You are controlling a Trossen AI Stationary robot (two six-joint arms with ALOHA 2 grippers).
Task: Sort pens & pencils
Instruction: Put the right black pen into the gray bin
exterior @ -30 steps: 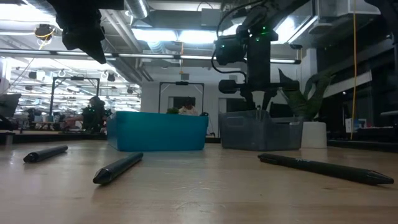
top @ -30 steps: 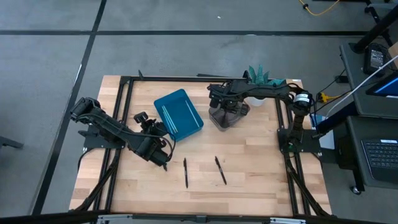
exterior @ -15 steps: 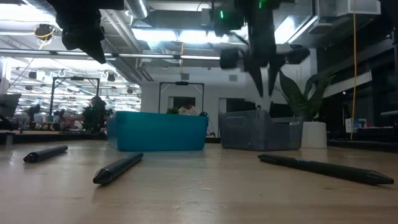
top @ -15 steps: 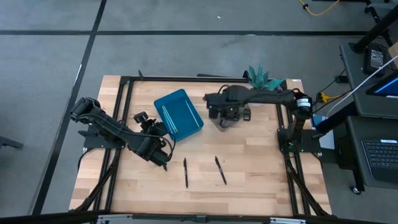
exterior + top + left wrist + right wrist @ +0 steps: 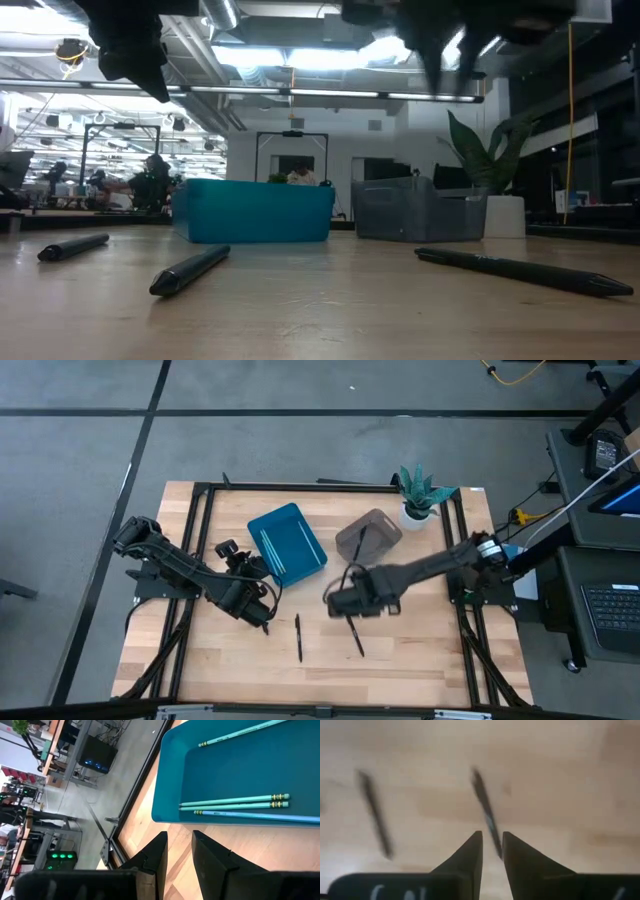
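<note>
Two black pens lie flat on the wood in the high view, one [image 5: 298,637] left of the other [image 5: 356,637]. The low view shows three [image 5: 72,246] [image 5: 190,270] [image 5: 520,270]. Several light blue pencils [image 5: 235,801] lie in the teal tray [image 5: 287,543]. A black stick [image 5: 359,546] rests in the grey bin [image 5: 368,535]. My right gripper [image 5: 340,600] [image 5: 492,845] hovers above the right pen's [image 5: 485,810] far end, fingers a narrow gap apart. My left gripper [image 5: 265,622] [image 5: 179,845] waits beside the tray's near-left corner, narrowly open and holding nothing.
A potted plant [image 5: 420,490] stands at the table's far right corner, behind the grey bin. A black metal frame [image 5: 205,540] runs along the table's sides. Bare wood lies near the front edge, around the loose pens. People and equipment show in the room beyond the table.
My right gripper has risen out of the grey bin and swung toward the table's near edge, ending above the right black pen. The bin, hidden under the arm before, now shows a black stick inside.
</note>
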